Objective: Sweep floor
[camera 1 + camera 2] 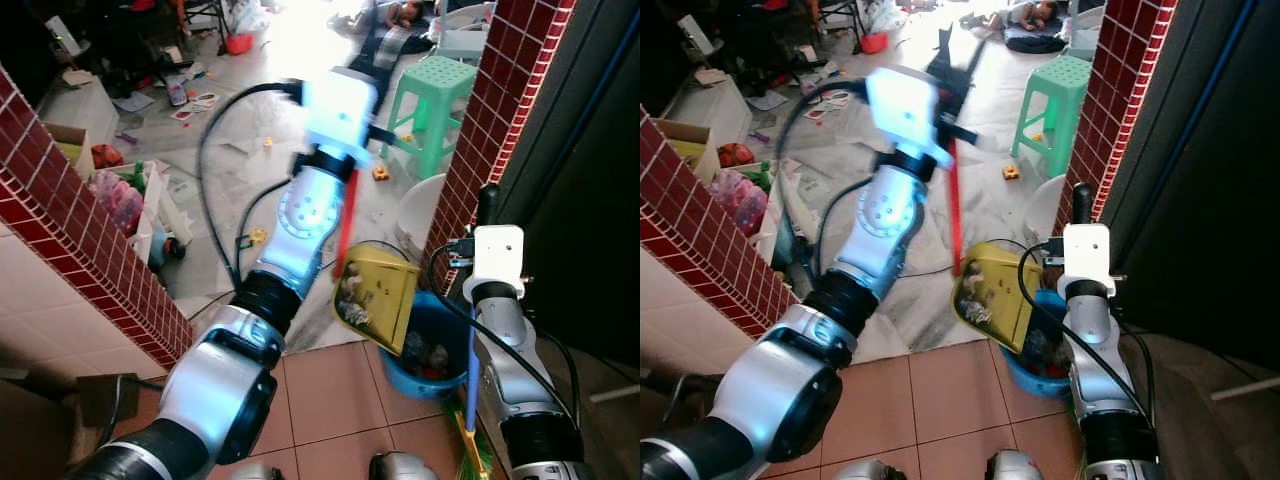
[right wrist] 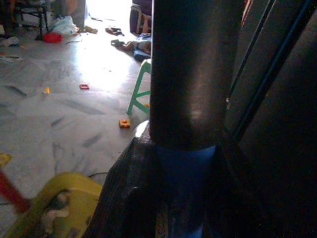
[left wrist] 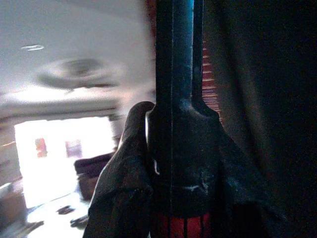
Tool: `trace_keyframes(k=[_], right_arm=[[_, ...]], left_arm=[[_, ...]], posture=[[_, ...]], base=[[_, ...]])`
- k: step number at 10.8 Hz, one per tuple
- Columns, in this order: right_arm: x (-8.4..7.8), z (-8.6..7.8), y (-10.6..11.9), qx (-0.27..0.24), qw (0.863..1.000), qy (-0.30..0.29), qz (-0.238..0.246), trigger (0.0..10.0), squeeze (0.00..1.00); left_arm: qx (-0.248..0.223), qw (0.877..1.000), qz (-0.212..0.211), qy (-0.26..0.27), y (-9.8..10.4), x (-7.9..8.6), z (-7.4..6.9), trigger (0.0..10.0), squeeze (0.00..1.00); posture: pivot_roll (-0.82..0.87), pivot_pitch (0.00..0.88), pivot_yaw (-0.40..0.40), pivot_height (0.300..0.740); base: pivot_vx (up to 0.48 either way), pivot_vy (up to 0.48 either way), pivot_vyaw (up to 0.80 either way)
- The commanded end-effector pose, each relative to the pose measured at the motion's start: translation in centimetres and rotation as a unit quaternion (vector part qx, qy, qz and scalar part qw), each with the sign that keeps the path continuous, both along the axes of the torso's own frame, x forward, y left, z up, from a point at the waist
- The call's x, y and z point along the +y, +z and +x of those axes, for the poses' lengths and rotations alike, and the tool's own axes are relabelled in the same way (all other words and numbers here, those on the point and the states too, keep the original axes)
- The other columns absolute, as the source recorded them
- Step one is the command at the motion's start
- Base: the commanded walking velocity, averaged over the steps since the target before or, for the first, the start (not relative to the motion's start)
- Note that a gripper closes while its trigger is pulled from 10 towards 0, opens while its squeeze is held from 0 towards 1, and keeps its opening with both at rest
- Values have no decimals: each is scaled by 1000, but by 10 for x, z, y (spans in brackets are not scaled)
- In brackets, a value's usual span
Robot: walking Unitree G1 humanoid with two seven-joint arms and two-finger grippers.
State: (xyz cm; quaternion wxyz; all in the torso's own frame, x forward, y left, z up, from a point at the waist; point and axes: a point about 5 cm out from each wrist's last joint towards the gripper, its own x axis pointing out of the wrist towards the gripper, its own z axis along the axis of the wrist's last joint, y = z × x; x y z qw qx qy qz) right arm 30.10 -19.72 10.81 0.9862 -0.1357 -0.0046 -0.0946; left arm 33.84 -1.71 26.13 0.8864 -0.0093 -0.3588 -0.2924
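Yellow dustpan [image 1: 375, 298] tilted over blue bin [image 1: 440, 350], left gripper [image 3: 171, 163] clamped on its red handle [image 1: 347, 225]; right gripper [image 2: 183, 198] clamped on broom handle [image 1: 471, 375]

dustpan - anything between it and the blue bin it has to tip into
Nothing visible does. The yellow dustpan, held up by the left gripper on its red handle, tilts right at the blue bin, debris still in it.

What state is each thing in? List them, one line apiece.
Dustpan: tilted over the bin, debris inside.
Blue bin: open, holds rubbish.
Broom: upright, gripped.
Left end effector: shut on the dustpan's red handle.
Right end effector: shut on the broom.
Green stool: standing upright.
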Motion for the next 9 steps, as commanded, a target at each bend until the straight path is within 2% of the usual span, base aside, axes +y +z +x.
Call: trace_keyframes(k=[1,2,3,4,5,6,7,8,9], right_arm=[[4,5,9,-18,1000,7,-1,10000,0],[4,7,9,-19,1000,8,-3,10000,0],[1,7,9,-18,1000,7,-8,10000,0],[-10,8,8,-15,1000,-6,-18,10000,0],[-15,10,8,-14,1000,-9,-24,10000,0],[-19,12,8,-14,999,-13,-34,10000,0],[-18,13,8,-15,999,-13,-36,10000,0],[-18,14,8,-15,999,-13,-37,10000,0],[-17,15,7,-15,999,-10,-39,10000,0]], left_arm=[[-7,988,-45,-151,12,-73,-52,10000,0],[-20,978,-21,-205,10,-83,-66,10000,0],[-9,970,-8,-244,5,-88,-72,10000,0],[-6,966,1,-257,1,-89,-74,10000,0],[-5,964,1,-266,2,-88,-75,10000,0],[-5,960,-7,-279,10,-88,-75,10000,0],[-19,958,-9,-284,16,-87,-77,10000,0],[-58,954,-1,-294,26,-87,-83,10000,0],[-104,944,22,-312,33,-89,-94,10000,0]], posture=[[-174,0,113,740],[-173,0,109,740],[-170,0,107,740],[-165,0,104,740],[-164,0,102,740],[-160,0,98,740],[-159,0,97,740],[-155,0,91,740],[-149,0,87,740]], base=[[0,0,0],[0,0,0],[0,0,0],[0,0,0],[0,0,0],[0,0,0],[0,0,0],[0,0,0],[0,0,0]])
